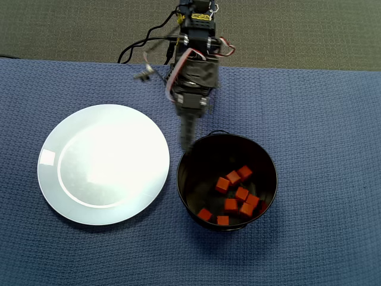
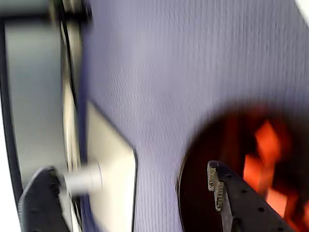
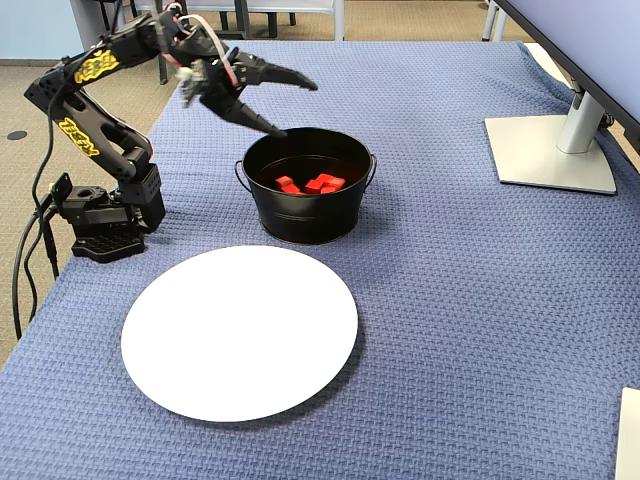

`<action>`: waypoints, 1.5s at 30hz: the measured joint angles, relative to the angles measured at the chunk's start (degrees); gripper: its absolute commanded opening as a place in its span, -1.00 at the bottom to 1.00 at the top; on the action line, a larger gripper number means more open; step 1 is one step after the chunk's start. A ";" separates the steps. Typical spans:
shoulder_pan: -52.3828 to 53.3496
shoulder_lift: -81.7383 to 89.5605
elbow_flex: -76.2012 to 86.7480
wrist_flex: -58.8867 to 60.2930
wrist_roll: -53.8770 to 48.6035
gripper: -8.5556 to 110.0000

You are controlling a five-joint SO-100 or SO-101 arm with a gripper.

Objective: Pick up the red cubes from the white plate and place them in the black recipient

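Note:
The white plate (image 1: pixel 104 164) lies empty on the blue cloth, left of the pot in the overhead view, and shows in the fixed view (image 3: pixel 240 330). Several red cubes (image 1: pixel 238 193) lie inside the black recipient (image 1: pixel 196 155), also seen in the fixed view (image 3: pixel 312 184). The black pot (image 3: pixel 305 215) stands upright. My gripper (image 3: pixel 295 108) is open and empty, held above the pot's rim on the arm's side. In the wrist view, my gripper (image 2: pixel 130 188) has its jaws wide apart, with the pot (image 2: pixel 203 145) and blurred cubes (image 2: pixel 265 154) at the lower right.
The arm's base (image 3: pixel 105 225) with cables stands at the cloth's edge. A monitor stand (image 3: pixel 550 150) sits at the far right of the fixed view. A white object (image 3: pixel 630 430) lies at that view's lower right corner. Carpet floor lies beyond the table edge (image 1: pixel 297 67).

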 measured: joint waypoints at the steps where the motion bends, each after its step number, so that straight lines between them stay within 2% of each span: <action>1: 2.99 0.79 1.41 -0.53 -0.70 -0.49; 7: 14.68 5.10 11.78 -2.64 -8.96 -0.71; 11: 17.31 8.44 20.13 -3.78 -10.37 -0.72; 16: 14.68 12.92 28.39 -3.78 -6.06 -0.75; 27: -5.89 32.87 46.23 3.25 3.96 -0.77; 45: -3.87 37.35 56.60 3.69 5.10 -0.86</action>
